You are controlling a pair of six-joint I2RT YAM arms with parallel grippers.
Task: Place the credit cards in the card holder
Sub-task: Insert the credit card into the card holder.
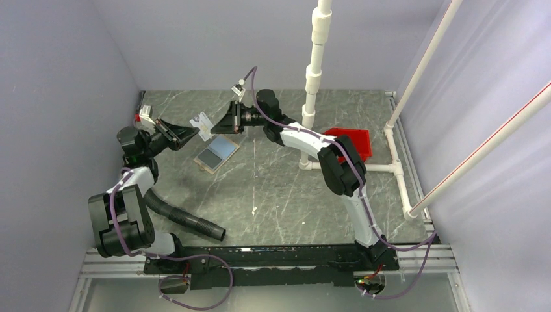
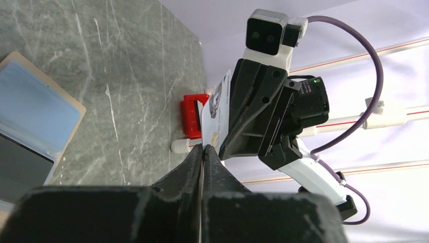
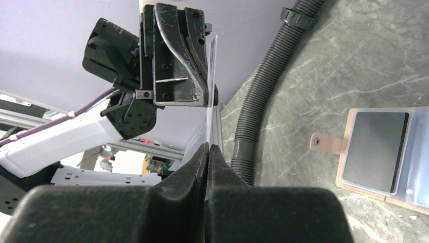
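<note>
Nearest, toward the near-left corner of the table point(image 1: 286, 195), a black ribbed hose point(image 1: 188, 221) is seen lying on the surface. It plays no part in the job.

Farther back, left of the table's middle, the card holder point(image 1: 217, 153) is laid open and flat. Its bluish-grey inside is turned upward and its long axis runs from near-left to far-right. In the right wrist view a dark rectangle is seen in one pocket; whether that is a card cannot be told.

By the right edge, a red tray point(image 1: 354, 140) is set well apart from the holder.

Farthest, toward the far-left corner and lifted clear of the surface, one credit card point(image 1: 202, 123) is held between both arms. The left gripper point(image 1: 193, 133) is closed narrowly on the card's left edge. The right gripper point(image 1: 219, 126) is clamped on the opposite edge. The card is carried on edge, so it appears as a thin line in the right wrist view, with its long axis running left to right from one claw to the other.

The coming move is judged to depend on one relation: the holder lies below the card, on its near side. The right gripper is placed almost over the holder's far edge, and the left gripper off its far-left side. Neither arm is judged clearly nearer. A release by one claw would be needed before the card could be tipped down toward a pocket.
</note>
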